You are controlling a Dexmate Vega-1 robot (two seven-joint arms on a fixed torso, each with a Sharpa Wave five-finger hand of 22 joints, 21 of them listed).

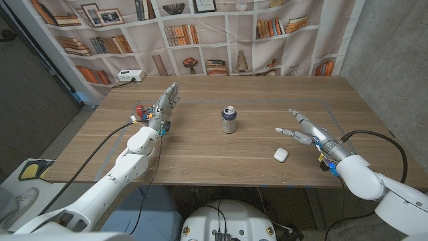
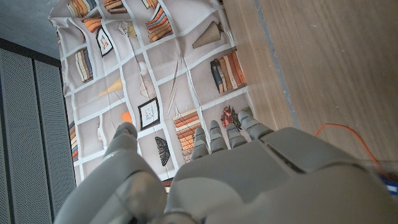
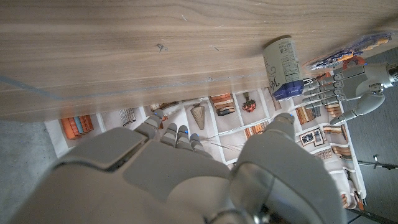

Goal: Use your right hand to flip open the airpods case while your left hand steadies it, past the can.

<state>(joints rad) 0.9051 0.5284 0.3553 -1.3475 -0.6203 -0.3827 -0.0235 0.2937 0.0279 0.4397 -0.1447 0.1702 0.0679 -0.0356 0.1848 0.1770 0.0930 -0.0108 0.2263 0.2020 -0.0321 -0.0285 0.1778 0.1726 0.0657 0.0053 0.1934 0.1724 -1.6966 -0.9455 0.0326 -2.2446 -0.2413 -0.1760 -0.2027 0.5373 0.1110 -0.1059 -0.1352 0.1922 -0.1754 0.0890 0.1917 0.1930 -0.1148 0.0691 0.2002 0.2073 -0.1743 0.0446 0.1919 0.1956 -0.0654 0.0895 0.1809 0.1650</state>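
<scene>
One can (image 1: 229,120), label print unreadable, beside airpods case (image 1: 280,154).

The palm side of the left hand (image 2: 249,180) takes up the near part of the view, its fingers (image 2: 211,140) close together and extended, holding nothing, the thumb (image 2: 121,146) set apart. Beyond the fingertips hangs a bookshelf-printed backdrop (image 2: 149,68). Beside the hand runs the wooden table (image 2: 323,62), with an orange cable (image 2: 348,134) near the knuckles.
</scene>
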